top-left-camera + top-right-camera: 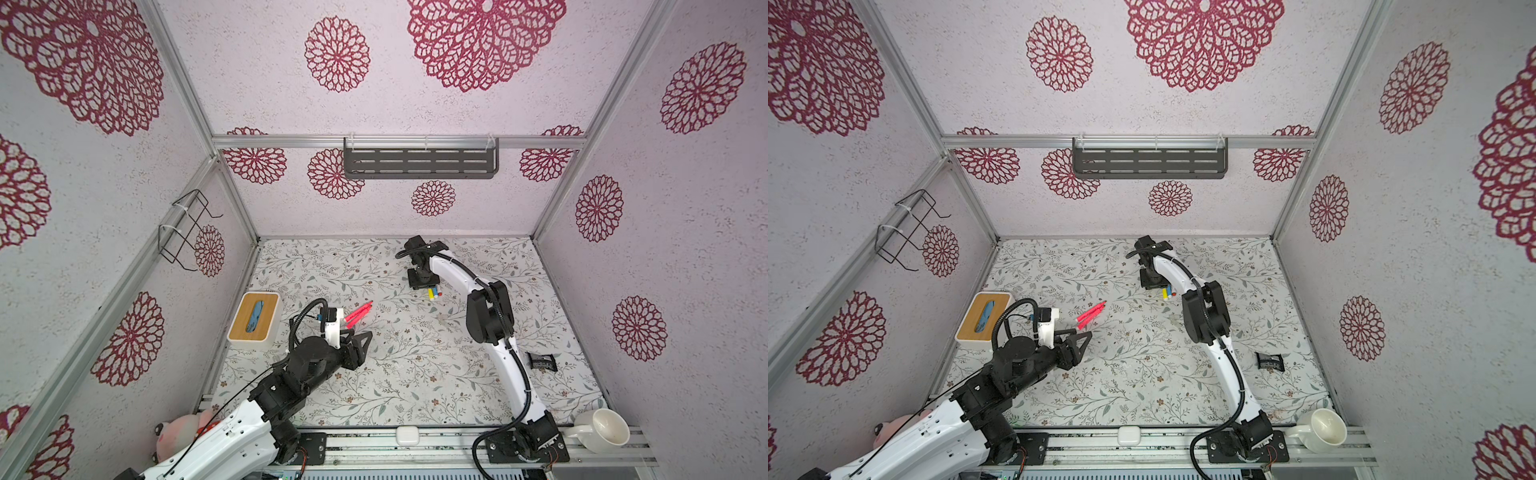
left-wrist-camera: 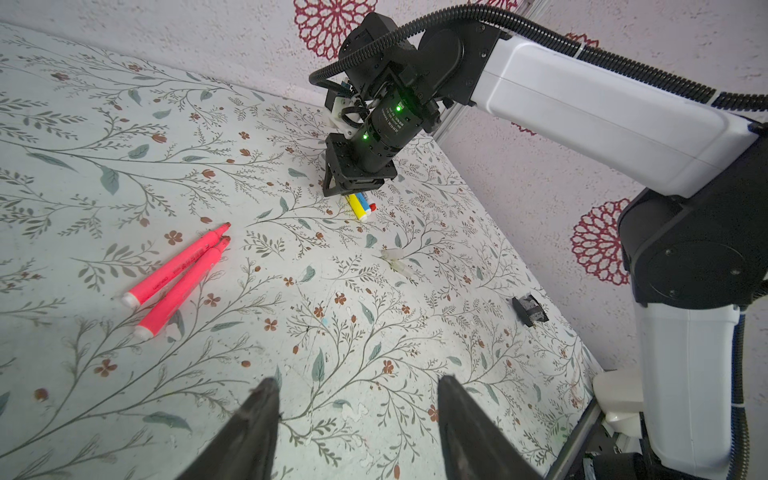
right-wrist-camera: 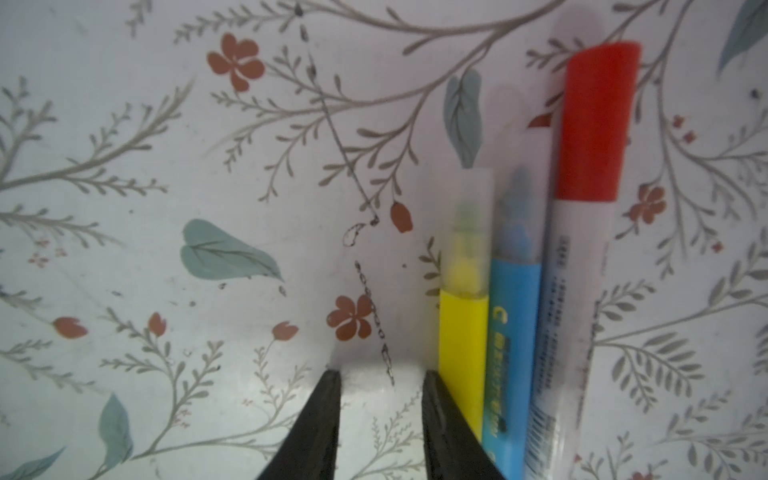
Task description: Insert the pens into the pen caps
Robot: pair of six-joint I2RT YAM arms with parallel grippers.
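Note:
Two uncapped pink-red pens [image 1: 359, 312] [image 1: 1092, 313] [image 2: 178, 270] lie side by side on the floral table. My left gripper [image 1: 361, 337] [image 1: 1083, 334] [image 2: 358, 382] hovers just short of them, open and empty. Two clear pen caps [image 2: 397, 261] [image 1: 443, 319] lie mid-table. At the back, a yellow pen [image 3: 463, 332] and a blue pen [image 3: 513, 332], both in clear caps, and a white pen [image 3: 579, 291] with a red cap [image 3: 598, 120] lie together. My right gripper [image 3: 380, 374] [image 2: 345, 189] is low at the table beside the yellow pen, narrowly open, with only bare table between its fingers.
A tissue box with a wooden lid [image 1: 254, 322] stands at the left edge. A small black object [image 1: 540, 360] lies right of the right arm. A white mug [image 1: 606, 430] and a small white case [image 1: 409, 435] rest on the front rail. A plush toy [image 1: 183, 432] sits front left.

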